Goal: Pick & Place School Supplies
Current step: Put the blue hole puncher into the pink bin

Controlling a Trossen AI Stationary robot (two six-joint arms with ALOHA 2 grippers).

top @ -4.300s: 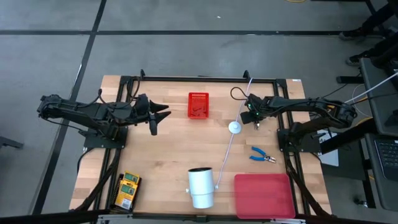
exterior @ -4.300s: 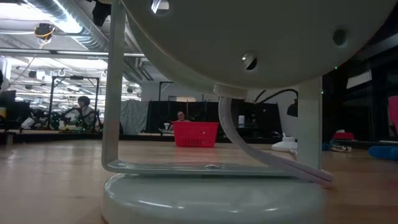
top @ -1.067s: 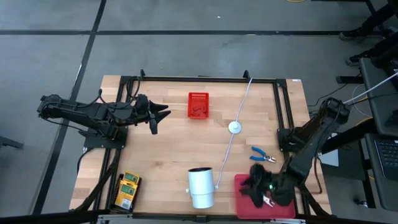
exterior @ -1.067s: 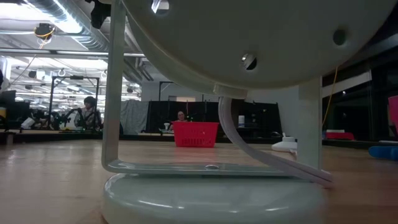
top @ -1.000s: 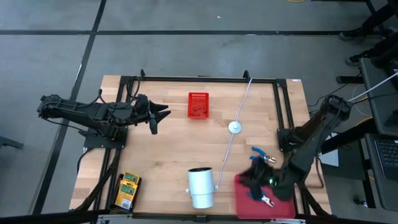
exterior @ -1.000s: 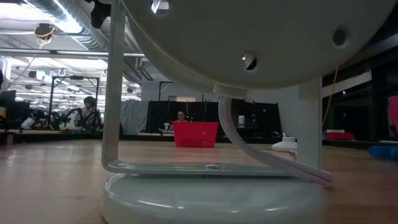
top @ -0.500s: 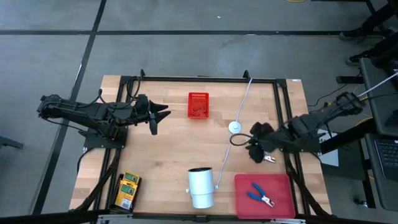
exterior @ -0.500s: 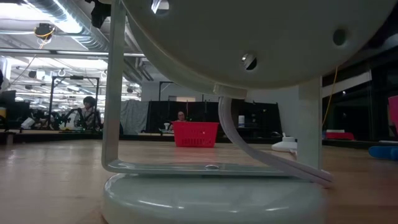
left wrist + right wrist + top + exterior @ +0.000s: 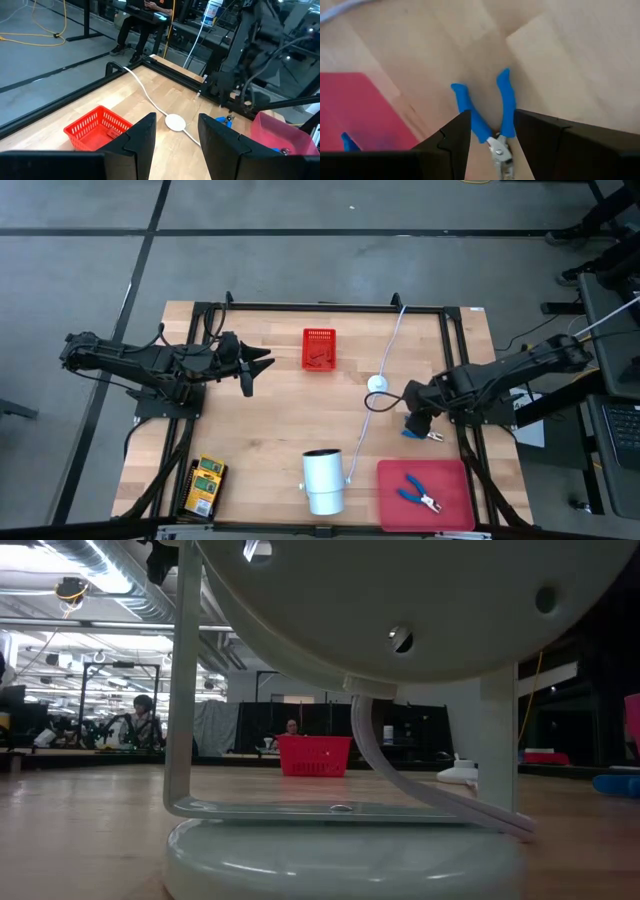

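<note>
One blue-handled tool (image 9: 421,496) lies flat in the red tray (image 9: 455,480) at the near right. A second blue-handled tool (image 9: 485,112) lies flat on the table just beyond the tray. My right gripper (image 9: 414,424) hangs over it, pointing down and open. Its fingers (image 9: 451,142) stand on either side of the tool's pivot without visibly touching it. Yellow-and-green boxes (image 9: 205,485) lie stacked at the near left corner. My left gripper (image 9: 262,363) waits open at the far left, clear of everything. Small red pieces show in the red basket.
A red basket (image 9: 319,348) stands at the far middle. A white disc (image 9: 377,384) on a white cord lies between the basket and my right gripper. A white cylinder (image 9: 324,480) stands near the front edge, left of the tray, and fills the low view.
My right gripper has left the red tray, where one blue-handled tool now lies. It has gone toward the table's far edge. It now hangs over the second blue-handled tool on the table.
</note>
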